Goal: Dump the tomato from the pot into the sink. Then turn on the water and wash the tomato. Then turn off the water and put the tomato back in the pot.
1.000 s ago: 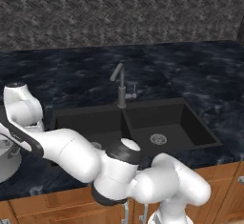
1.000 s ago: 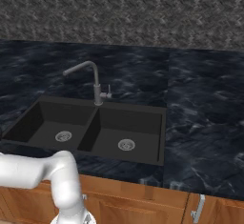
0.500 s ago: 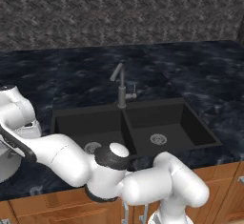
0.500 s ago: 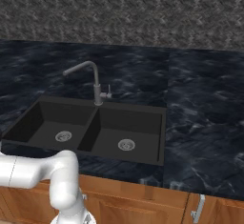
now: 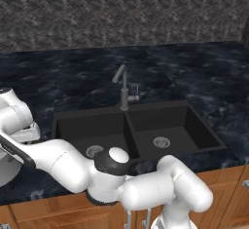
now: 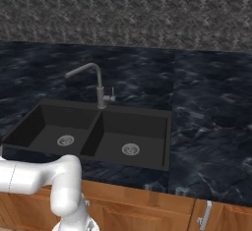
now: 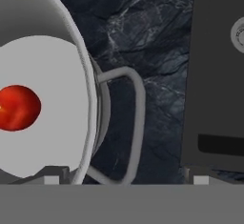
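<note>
Reaching far left over the counter, with the gripper low above the pot at the loop handle. Lined up so the tips straddle that handle and the rim: seemingly a grasp for lifting and tipping. The jaws are parted; nothing visibly clamped yet. Tomato inside the pot, on the pale floor, near the middle; not yet dumped. Sink just beside the pot, close enough for a short carry. Pot: smooth grey metal, thin rounded rim, bent-wire handle standing off the wall. Tomato: glossy red, round, likely to roll freely. Sink: matte black, two square basins, silver drains. Faucet: slim steel gooseneck behind the divider. Counter: dark veined stone.
</note>
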Motion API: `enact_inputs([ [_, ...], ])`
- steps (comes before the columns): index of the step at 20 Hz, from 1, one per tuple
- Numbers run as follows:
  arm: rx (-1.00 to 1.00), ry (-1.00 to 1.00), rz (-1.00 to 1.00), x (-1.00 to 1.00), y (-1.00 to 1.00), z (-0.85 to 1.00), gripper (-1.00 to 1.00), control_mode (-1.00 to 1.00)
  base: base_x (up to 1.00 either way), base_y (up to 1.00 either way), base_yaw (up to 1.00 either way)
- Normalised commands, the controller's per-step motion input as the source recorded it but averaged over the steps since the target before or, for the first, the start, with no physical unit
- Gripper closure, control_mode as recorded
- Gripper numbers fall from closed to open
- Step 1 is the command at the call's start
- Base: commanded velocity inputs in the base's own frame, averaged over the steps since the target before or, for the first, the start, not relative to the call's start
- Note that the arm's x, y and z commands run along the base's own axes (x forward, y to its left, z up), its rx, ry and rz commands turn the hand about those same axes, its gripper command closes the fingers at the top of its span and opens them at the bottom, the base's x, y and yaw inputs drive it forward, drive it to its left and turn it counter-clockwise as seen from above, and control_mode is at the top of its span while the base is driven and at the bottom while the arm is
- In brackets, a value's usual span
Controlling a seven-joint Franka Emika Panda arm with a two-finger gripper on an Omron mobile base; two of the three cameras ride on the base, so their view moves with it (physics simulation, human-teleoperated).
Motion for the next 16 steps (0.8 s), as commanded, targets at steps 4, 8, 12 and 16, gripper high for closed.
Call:
enact_inputs([
  [4, 0.03, 0.0, 0.0, 0.1, 0.0, -0.4, -1.0, -1.0, 0.0, 0.0, 0.0],
  [8, 0.14, 0.0, 0.0, 0.22, 0.02, -0.44, -1.0, -1.0, 0.0, 0.0, 0.0],
  [12, 0.12, -0.02, 0.0, 0.25, 0.04, -0.44, -1.0, -1.0, 0.0, 0.0, 0.0],
  [16, 0.08, 0.0, -0.04, 0.18, 0.03, -0.44, -1.0, -1.0, 0.0, 0.0, 0.0],
])
